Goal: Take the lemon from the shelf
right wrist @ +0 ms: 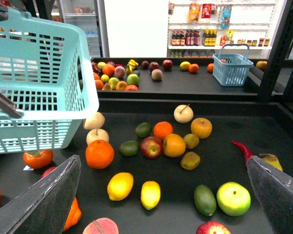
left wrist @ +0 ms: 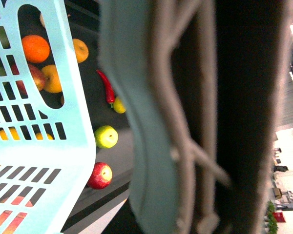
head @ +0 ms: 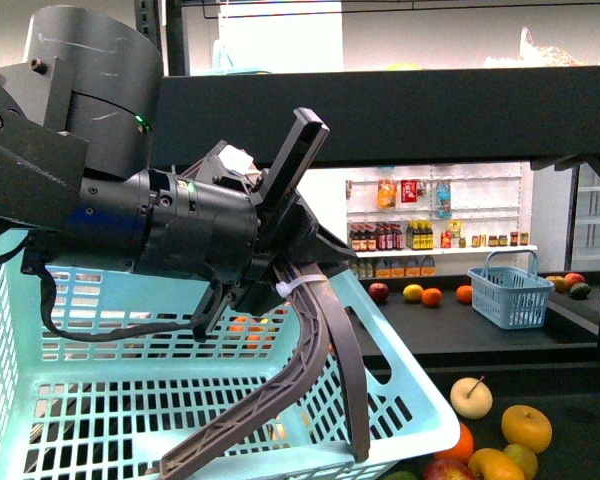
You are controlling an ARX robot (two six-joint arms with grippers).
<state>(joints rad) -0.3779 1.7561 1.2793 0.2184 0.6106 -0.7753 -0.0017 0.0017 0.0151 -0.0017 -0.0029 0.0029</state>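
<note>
The lemon (right wrist: pixel 120 185) lies on the dark lower tray of the shelf (right wrist: pixel 224 126), with a second, similar yellow oval fruit (right wrist: pixel 151 194) lying close beside it. My right gripper (right wrist: pixel 163 161) hangs open above this tray, its two grey fingers (right wrist: pixel 44 204) spread wide, and both yellow fruits sit between and below them. My left gripper (head: pixel 300 290) is shut on the grey handle (head: pixel 310 370) of the light-blue basket (head: pixel 180 400), held up to the left of the fruit. In the left wrist view the basket (left wrist: pixel 39 161) shows at the left and its blurred handle (left wrist: pixel 136 122) fills the middle.
Around the lemon lie an orange (right wrist: pixel 99 153), a red apple (right wrist: pixel 151 146), a dark green oval fruit (right wrist: pixel 204 200), a green apple (right wrist: pixel 233 199) and a red chili (right wrist: pixel 242 150). A small blue basket (right wrist: pixel 232 68) stands on the farther tray. A black frame post (right wrist: pixel 278 53) rises at the right.
</note>
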